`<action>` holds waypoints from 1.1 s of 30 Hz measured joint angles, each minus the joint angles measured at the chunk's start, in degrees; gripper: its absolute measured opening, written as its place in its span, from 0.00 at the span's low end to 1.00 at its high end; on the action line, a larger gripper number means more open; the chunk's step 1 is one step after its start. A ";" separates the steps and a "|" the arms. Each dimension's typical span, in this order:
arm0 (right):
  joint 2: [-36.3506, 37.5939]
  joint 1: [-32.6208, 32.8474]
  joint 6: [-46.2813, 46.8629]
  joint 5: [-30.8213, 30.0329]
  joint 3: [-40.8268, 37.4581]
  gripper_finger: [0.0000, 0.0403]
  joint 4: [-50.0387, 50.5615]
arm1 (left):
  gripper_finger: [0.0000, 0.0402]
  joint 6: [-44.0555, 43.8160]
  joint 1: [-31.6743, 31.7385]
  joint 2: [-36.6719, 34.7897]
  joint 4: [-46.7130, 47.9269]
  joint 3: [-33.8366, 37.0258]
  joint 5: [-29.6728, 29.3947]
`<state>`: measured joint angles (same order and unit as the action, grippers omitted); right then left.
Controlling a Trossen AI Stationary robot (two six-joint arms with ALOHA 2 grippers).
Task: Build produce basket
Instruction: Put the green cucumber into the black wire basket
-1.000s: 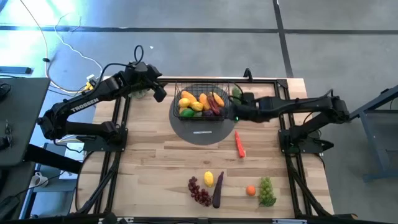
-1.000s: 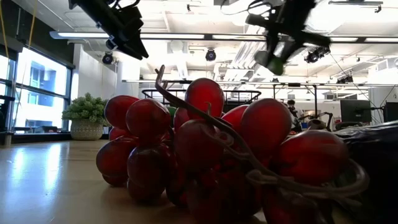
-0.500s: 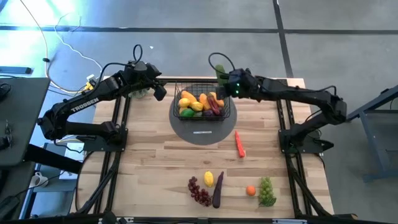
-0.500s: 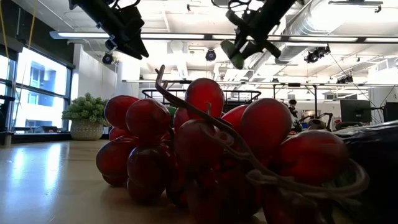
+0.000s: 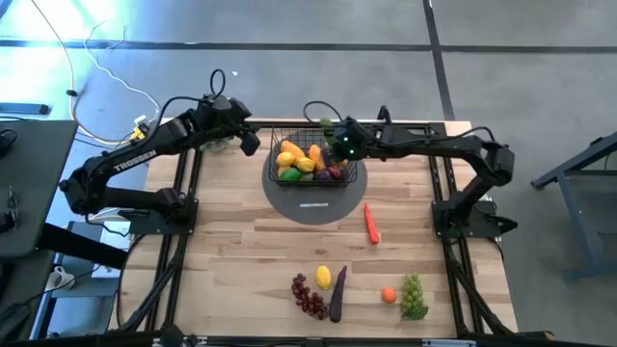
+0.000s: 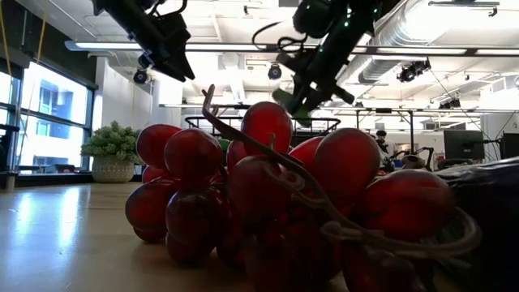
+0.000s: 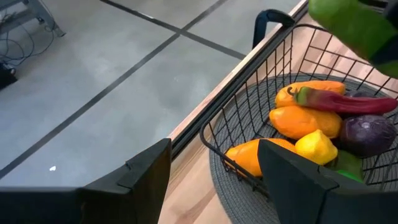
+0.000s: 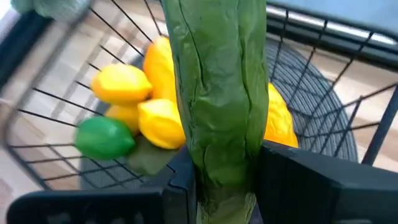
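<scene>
Overhead, right tool (image 8: 224, 174) grips a cucumber (image 8: 217, 87) lengthwise above the basket (image 5: 289, 140); left tool (image 7: 211, 180) stands wide.

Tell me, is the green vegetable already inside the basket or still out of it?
Out: the right gripper holds the green vegetable above the basket.

Bright overhead strip lights; window glare in the low view; near grapes (image 6: 268, 195) blurred.

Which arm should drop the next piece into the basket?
Right. Its gripper already holds a green vegetable above the basket; the left gripper waits open and empty beside it.
</scene>
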<state>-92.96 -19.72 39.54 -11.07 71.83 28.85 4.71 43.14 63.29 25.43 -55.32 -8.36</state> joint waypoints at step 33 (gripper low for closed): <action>-5.08 -2.19 5.64 3.16 5.62 0.55 7.37 | 0.57 2.38 0.00 0.57 0.36 0.01 0.35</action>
<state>-98.04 -21.91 45.18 -7.90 77.45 36.23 7.09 43.13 63.86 25.79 -55.31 -8.01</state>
